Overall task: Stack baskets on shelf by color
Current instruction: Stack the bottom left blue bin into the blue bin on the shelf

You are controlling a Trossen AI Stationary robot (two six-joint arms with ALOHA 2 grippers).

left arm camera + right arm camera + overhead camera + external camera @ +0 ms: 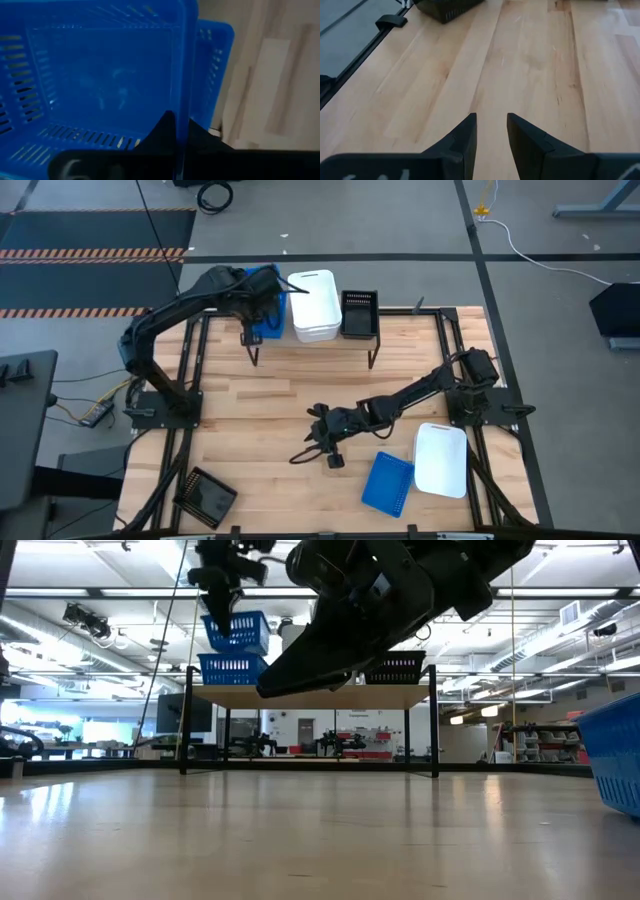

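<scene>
left pincer (176,131): clamped on blue basket's (100,75) rim, above shelf (310,343)
right pincer (491,131): parted, empty, mid-tabletop (530,60)

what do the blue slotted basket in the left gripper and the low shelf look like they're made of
The blue slotted basket held by the left gripper looks like moulded plastic with a slight sheen: thin, faintly translucent walls, regular slots and rounded corners. The low shelf seems to have a light wooden plank top, matte, on thin black legs, probably painted metal, though that is less certain.
</scene>
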